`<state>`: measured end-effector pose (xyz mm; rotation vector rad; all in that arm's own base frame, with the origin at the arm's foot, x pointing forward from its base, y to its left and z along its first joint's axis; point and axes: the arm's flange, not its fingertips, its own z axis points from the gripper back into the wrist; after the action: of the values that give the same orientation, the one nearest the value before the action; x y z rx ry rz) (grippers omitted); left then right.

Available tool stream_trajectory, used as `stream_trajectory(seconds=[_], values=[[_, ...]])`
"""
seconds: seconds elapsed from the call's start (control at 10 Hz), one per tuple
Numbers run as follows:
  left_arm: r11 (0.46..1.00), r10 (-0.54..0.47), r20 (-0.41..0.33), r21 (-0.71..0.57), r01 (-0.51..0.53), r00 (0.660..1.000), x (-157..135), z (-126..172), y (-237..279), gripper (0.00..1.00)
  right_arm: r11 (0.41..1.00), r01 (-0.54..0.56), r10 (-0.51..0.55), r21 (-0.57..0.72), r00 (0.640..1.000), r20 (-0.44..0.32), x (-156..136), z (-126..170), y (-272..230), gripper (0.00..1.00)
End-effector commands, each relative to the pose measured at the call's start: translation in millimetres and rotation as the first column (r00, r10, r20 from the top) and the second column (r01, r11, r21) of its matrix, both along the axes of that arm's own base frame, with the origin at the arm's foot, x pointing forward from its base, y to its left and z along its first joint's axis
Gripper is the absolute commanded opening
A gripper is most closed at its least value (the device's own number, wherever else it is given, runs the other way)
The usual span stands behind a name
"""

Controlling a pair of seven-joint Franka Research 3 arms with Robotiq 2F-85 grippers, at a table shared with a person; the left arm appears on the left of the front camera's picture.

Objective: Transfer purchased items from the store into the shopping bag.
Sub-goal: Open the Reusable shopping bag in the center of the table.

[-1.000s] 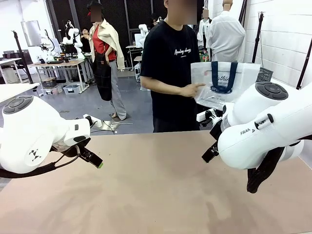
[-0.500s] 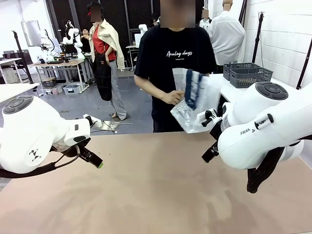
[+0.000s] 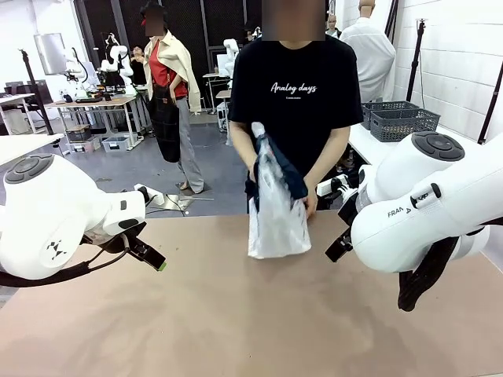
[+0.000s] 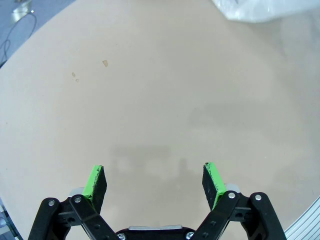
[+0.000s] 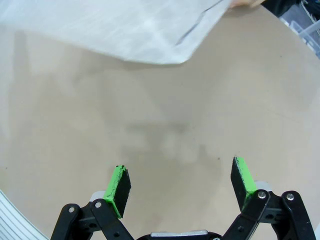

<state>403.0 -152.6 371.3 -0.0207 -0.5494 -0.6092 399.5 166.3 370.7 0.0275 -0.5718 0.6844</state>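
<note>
Front view, with both wrist views. The translucent whitish plastic shopping bag with navy strap handles had come down from chest height at the person's side, where it was carried flat a second before. It now stood upright on the far edge of the pale brown bench, directly in front of the person in the black T-shirt. The person's hand was on the bag, and its handles were gathered at the top. Its mouth did not look spread, and whether it held any goods could not be told.

The left gripper hung low over the bench well to the left of the bag, with its jaws wide apart and nothing between the green pads. A corner of the bag lay at the far edge of its wrist view. The right gripper hovered just to the right of the bag, equally wide and empty, with the bag's lower edge ahead of its fingers.

Judged from this, the receptacle was only now in place. The transfer of purchased items had not yet begun, and the bag probably needed opening first.
</note>
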Motion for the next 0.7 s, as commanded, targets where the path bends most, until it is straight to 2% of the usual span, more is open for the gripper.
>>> stream_trajectory(seconds=[0.0, 0.6], values=[[1.0, 0.003, 0.0, -0.002, -0.003, 1.0, 0.5, 0.1, 1.4, 1.0, 1.0, 0.0, 0.0, 0.0, 1.0, 0.0, 0.0, 0.0, 0.0, 1.0], [1.0, 0.003, 0.0, -0.002, -0.003, 1.0, 0.5, 0.1, 1.4, 1.0, 1.0, 0.0, 0.0, 0.0, 1.0, 0.0, 0.0, 0.0, 0.0, 1.0]])
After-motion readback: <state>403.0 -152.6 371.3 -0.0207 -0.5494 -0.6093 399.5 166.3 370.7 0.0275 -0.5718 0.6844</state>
